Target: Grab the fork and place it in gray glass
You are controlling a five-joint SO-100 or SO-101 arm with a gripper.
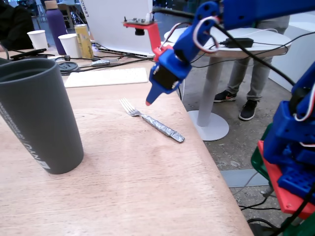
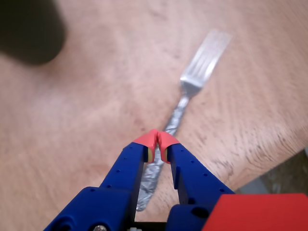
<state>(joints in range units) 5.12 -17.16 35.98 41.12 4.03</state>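
Nearest the lens in the fixed view, at the left edge of the frame, stands the gray glass (image 1: 37,118), upright on the wooden surface (image 1: 147,187). Past it, centre frame, the fork (image 1: 151,120) lies flat, tines toward the upper left, foil handle toward the lower right. Above it hangs the gripper (image 1: 148,102), red tips pressed together, holding nothing. In the wrist view, the gripper (image 2: 156,139) sits over the fork (image 2: 185,96) handle, clear of it.
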